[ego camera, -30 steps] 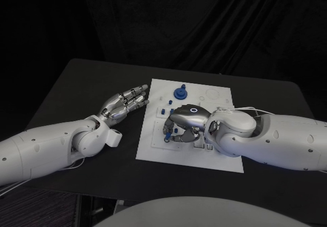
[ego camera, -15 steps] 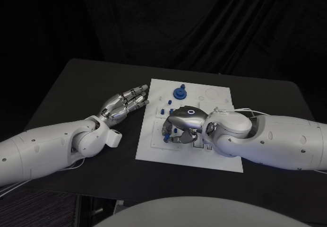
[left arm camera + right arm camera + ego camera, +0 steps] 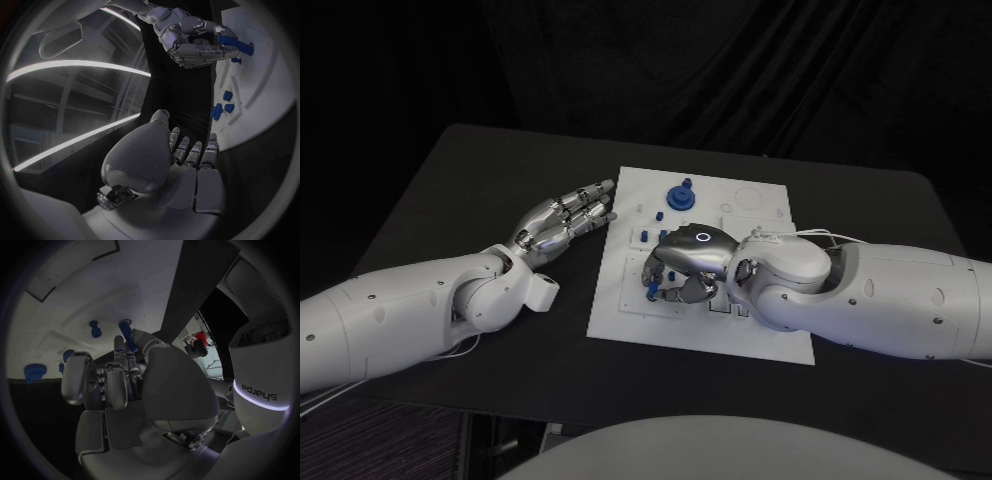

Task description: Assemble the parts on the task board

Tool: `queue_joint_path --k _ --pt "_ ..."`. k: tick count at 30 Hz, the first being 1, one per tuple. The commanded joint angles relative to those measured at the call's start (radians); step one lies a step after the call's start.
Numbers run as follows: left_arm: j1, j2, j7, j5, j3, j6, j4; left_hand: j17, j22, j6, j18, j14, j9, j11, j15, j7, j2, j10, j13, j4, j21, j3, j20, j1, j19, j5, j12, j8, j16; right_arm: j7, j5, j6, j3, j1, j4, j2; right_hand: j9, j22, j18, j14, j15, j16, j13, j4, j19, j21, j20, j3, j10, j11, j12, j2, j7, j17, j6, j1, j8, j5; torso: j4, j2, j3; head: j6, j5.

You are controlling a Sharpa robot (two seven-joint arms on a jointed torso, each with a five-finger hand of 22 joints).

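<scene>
The task board [image 3: 625,322] looks like matt white plastic on a matt black table [image 3: 488,170] (hands [image 3: 567,220] of glossy silver metal); parts [image 3: 681,194] are smooth blue plastic.

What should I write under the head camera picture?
Right hand holds a blue part over the white board; left hand waits.

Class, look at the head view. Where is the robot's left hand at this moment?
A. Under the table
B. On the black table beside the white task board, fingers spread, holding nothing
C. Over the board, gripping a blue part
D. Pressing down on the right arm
B. The left hand lies open on the black table beside the task board, holding nothing.
</scene>
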Motion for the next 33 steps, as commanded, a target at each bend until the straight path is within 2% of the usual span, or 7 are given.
queue_joint_path --k 1,15,23,33 --pt "-0.002 0.002 0.047 0.002 0.001 0.016 0.000 0.000 -0.001 -0.004 -0.004 -0.002 -0.001 0.006 0.008 0.005 0.002 -0.001 0.000 0.000 0.003 0.007 0.007 0.008 0.001 0.006 -0.002 -0.001 0.005 -0.011 -0.018 0.019 -0.003 -0.008 -0.001 -0.002 0.172 0.174 -0.003 0.041 0.006 -0.005 -0.001 -0.007 -0.005 -0.004 -0.002 -0.001 -0.005 0.001 -0.006 0.010 -0.004 0.071 0.003 0.004 0.033 0.002 0.0005 0.000 -0.0002 0.000 0.000" --pt "-0.005 0.005 0.041 0.002 0.001 0.020 -0.004 0.001 0.000 -0.006 -0.005 -0.001 -0.001 0.007 0.009 0.006 0.003 -0.002 0.000 -0.001 0.003 0.009 0.008 0.010 0.001 0.005 -0.002 -0.001 0.006 -0.014 -0.018 0.032 -0.003 -0.010 0.007 -0.009 0.174 0.174 -0.003 0.040 0.007 -0.006 -0.001 -0.008 -0.006 -0.004 -0.001 -0.001 -0.004 0.001 -0.006 0.012 -0.003 0.071 0.004 0.003 0.033 0.002 -0.0018 -0.001 0.0010 0.000 0.002" --pt "-0.007 0.006 0.040 0.002 0.001 0.022 -0.005 0.001 0.000 -0.006 -0.005 -0.001 -0.001 0.008 0.010 0.007 0.004 -0.002 0.000 -0.001 0.004 0.010 0.008 0.010 0.002 0.004 -0.003 -0.001 0.006 -0.015 -0.018 0.032 -0.003 -0.013 0.006 -0.009 0.174 0.174 -0.003 0.040 0.007 -0.006 -0.001 -0.008 -0.006 -0.004 -0.001 -0.002 -0.003 0.001 -0.005 0.012 -0.003 0.071 0.005 0.002 0.033 0.001 -0.0007 -0.001 0.0011 0.000 0.000" --pt "-0.008 0.007 0.037 0.002 0.001 0.024 -0.007 0.001 0.000 -0.006 -0.005 -0.001 -0.001 0.008 0.010 0.007 0.004 -0.002 0.000 -0.001 0.004 0.010 0.008 0.010 0.002 0.004 -0.003 -0.001 0.006 -0.015 -0.018 0.031 -0.003 -0.017 -0.004 -0.004 0.175 0.174 -0.003 0.040 0.007 -0.006 0.000 -0.008 -0.006 -0.004 -0.001 -0.002 -0.002 0.002 -0.005 0.012 -0.004 0.070 0.005 0.001 0.033 0.001 -0.0004 0.000 0.0000 0.000 0.000"
